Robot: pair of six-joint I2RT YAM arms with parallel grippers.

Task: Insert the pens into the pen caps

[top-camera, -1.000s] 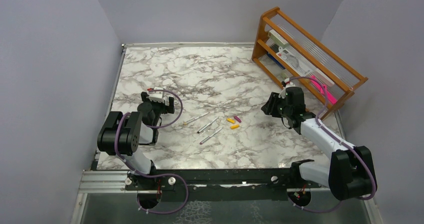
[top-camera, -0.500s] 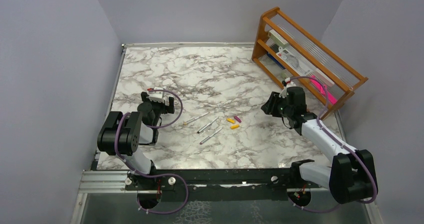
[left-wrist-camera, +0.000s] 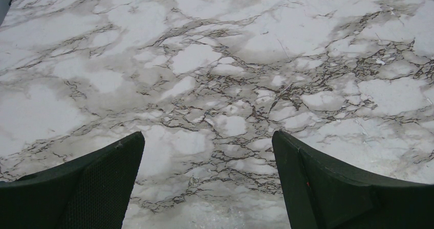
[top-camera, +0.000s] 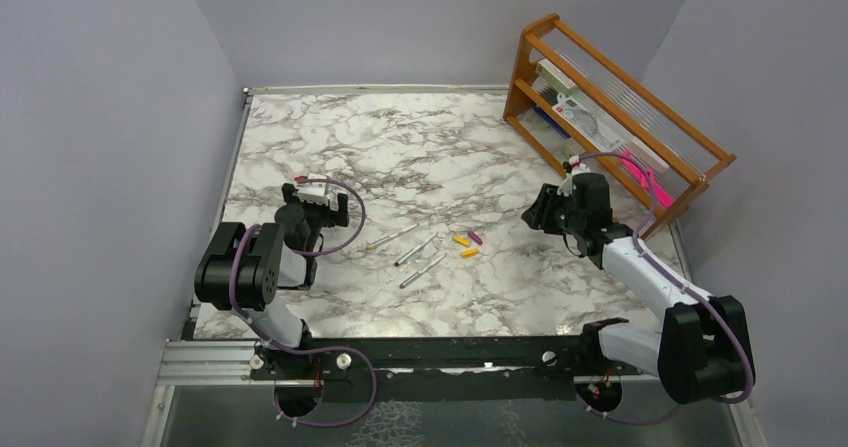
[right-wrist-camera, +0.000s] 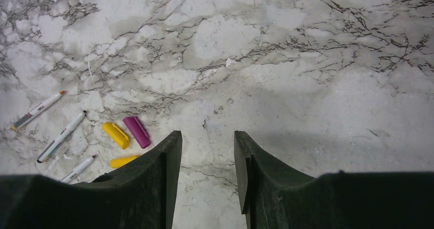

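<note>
Right gripper (right-wrist-camera: 207, 137) hovered narrow and empty, caps (right-wrist-camera: 137, 131) just left of it, pens (right-wrist-camera: 62, 136) beyond them. Left gripper (left-wrist-camera: 207, 142) gaped wide over marble table (left-wrist-camera: 204, 60). Pens looked light, stiff, slick (apt to roll); I'd pinch one mid-barrel.

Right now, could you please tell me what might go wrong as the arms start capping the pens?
1. The yellow cap and magenta cap lie side by side, so the right claw may knock one while taking the other.
2. The pens are slim and lie flat on the table; they could roll or slip from a pinch.
</note>
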